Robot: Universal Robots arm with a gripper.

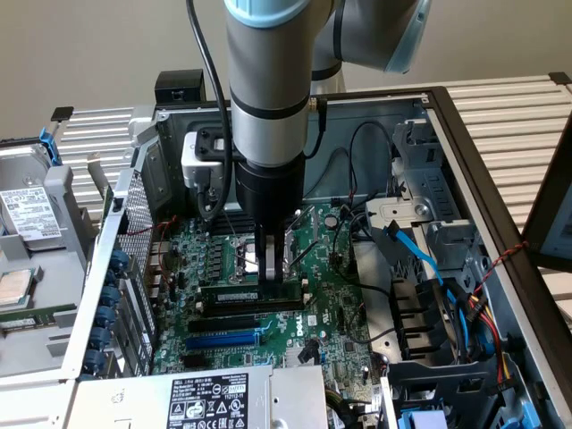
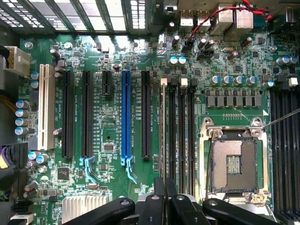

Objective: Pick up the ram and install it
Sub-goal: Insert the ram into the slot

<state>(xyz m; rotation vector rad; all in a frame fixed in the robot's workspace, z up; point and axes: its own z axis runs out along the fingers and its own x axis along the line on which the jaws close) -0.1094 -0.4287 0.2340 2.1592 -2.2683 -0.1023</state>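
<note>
1. As I read it, the gripper (image 1: pixel 270 275) is clamped on the ram (image 1: pixel 234 296), which stands edge-down at 6 o'clock of the CPU socket (image 1: pixel 249 256).
2. Step in hand: seating. I judge it calls for straight, even pressure.

wall (image 1: pixel 89 45): plain beige | table (image 1: pixel 509 98): white slatted top | light: even

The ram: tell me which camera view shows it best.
The exterior view: the ram shows its long dark side on the motherboard, under the claw. The wrist view gives its thin top edge, running out from the claw.
</note>
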